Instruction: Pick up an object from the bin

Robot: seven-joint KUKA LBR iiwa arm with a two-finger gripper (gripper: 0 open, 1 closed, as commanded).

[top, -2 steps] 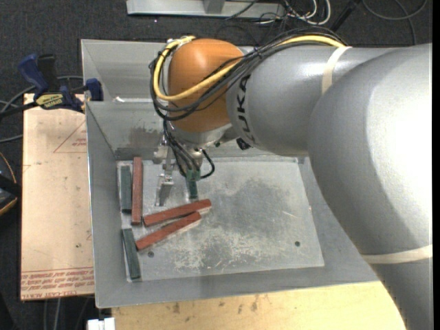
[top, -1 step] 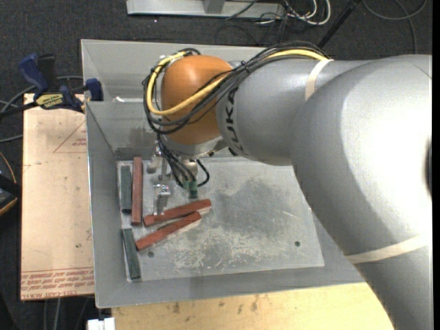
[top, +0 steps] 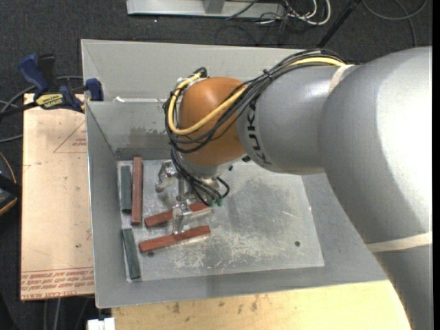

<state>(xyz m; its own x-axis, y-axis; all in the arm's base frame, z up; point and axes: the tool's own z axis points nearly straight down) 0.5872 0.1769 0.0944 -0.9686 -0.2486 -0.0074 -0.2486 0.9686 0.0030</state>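
Observation:
My gripper (top: 181,222) reaches down under the orange wrist cover into the left half of the bin. It stands right over two reddish-brown flat bars that lie nearly parallel and slightly tilted. The upper bar (top: 159,218) is partly hidden behind the gripper. The lower bar (top: 173,240) lies just beneath the gripper's tip, and the tip seems to touch its top edge. No thing shows lifted off the bin floor.
Along the left wall lie a third reddish-brown bar (top: 137,190) and a grey-green bar (top: 125,188), both pointing front to back. Another grey-green bar (top: 130,254) lies in the front left corner. The arm covers the bin's right side.

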